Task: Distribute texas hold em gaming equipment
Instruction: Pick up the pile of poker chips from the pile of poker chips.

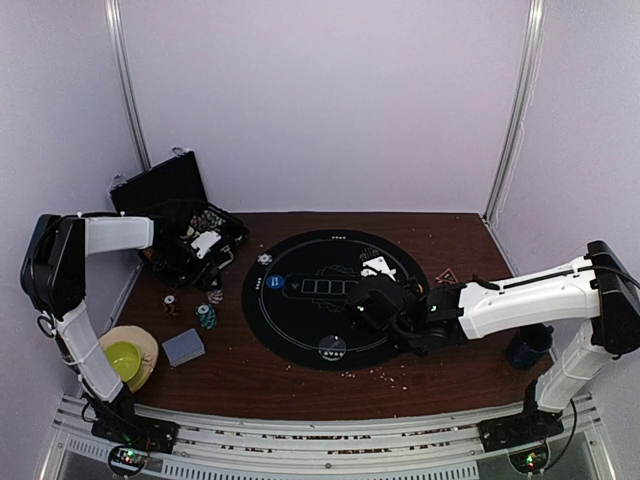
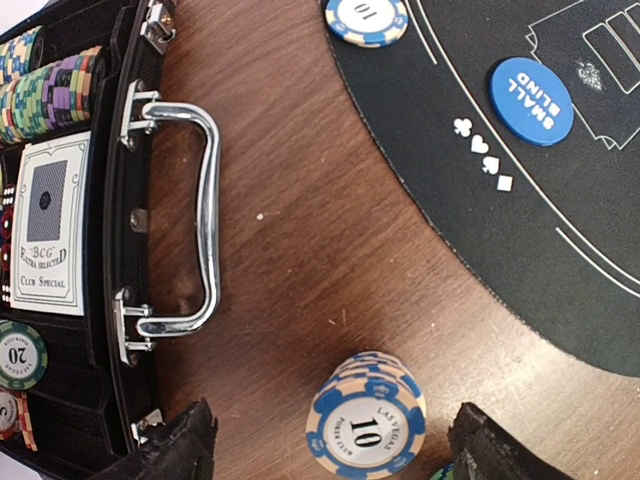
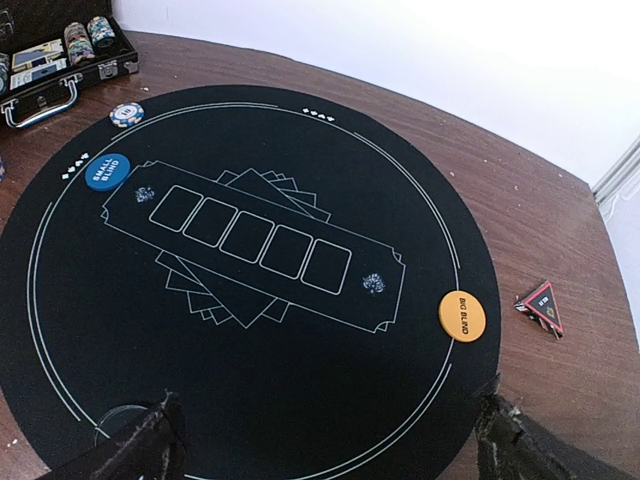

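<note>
Partly done: small blind disc (image 3: 107,171) & big blind disc (image 3: 462,316) sit on mat (image 3: 250,400), one blue chip (image 3: 126,114) at its far-left edge. Most chips (image 2: 50,95) & cards (image 2: 45,225) still in case (image 3: 60,75), far left. L gripper (image 2: 335,432) wide open, straddling blue chip stack (image 2: 365,432) on table (image 2: 300,250) betw. case & mat, not gripping yet. R gripper (image 3: 328,415) wide open, empty, over mat.

Blue chip stack (image 2: 366,420) — between spread fingers (image 2: 180,445)

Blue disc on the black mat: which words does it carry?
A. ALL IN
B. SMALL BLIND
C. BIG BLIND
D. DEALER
B: the blue disc reads SMALL BLIND, while BIG BLIND is printed on the orange disc.
</note>
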`<state>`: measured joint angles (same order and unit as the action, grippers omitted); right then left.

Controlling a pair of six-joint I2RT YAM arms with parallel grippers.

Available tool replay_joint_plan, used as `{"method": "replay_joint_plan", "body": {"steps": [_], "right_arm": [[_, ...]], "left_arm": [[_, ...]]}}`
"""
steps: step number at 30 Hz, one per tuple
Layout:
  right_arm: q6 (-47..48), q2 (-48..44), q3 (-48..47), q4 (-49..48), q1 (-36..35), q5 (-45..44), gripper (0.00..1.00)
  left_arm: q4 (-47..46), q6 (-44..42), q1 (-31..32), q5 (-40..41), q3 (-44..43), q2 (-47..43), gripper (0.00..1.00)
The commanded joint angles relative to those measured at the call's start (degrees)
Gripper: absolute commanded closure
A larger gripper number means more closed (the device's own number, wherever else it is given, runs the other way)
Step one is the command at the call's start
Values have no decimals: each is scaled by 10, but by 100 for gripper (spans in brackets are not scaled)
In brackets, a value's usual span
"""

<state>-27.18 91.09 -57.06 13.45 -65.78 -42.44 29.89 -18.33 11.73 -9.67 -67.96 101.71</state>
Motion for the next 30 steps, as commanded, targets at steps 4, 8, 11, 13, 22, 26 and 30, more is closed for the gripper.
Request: {"method": "replay_joint_plan", "body": {"steps": [4, 8, 11, 13, 22, 26, 30], "right_arm": [[0, -5, -4, 1, -4, -14, 0], [1, -3, -4, 1, -4, -15, 0], [0, -4, -4, 1, -4, -17, 0], [0, -4, -4, 2, -4, -17, 0], [1, -2, -5, 2, -5, -17, 0], [1, -2, -5, 2, -5, -18, 0], [1, -3, -5, 2, -5, -19, 0]], "left_arm": [[-19, -8, -7, -19, 4, 14, 18], [-19, -9, -7, -24, 3, 20, 18], [-21, -9, -7, -22, 2, 25, 20], [-21, -8, -7, -22, 1, 28, 21], [-18, -9, -7, -27, 0, 32, 30], [-19, -9, -8, -26, -1, 34, 37], [-19, -9, -8, -27, 1, 33, 45]]}}
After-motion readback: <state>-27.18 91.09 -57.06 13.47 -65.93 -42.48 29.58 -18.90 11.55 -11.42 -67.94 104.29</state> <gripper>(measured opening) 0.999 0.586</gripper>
